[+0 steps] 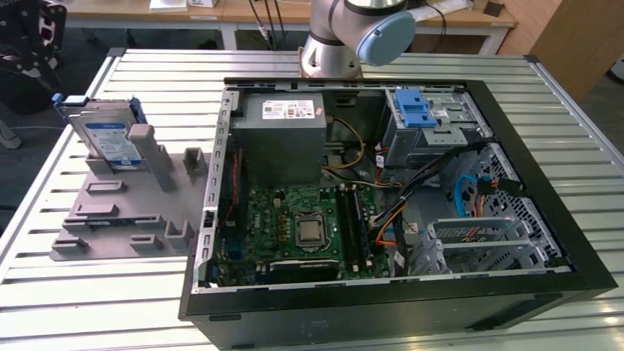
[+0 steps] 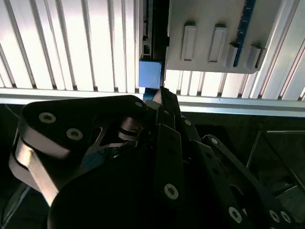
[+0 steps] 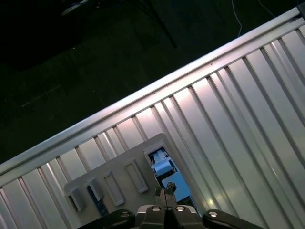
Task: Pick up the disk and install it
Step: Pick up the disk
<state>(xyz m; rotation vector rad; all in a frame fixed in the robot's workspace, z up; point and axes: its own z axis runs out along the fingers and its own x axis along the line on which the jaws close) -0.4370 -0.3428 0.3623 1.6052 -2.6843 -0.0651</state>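
While its two fingers are pressed together with nothing between them, the gripper (image 3: 164, 192) hangs above a ribbed metal table (image 3: 228, 109). Just beyond the fingertips and below them, not touching, the disk (image 3: 162, 167) stands on edge in a grey slotted holder (image 3: 119, 176), with its blue and white label showing. The exterior view shows this holder lying on the table next to an open black computer case (image 1: 390, 300), which has a green circuit board (image 1: 302, 227) inside.
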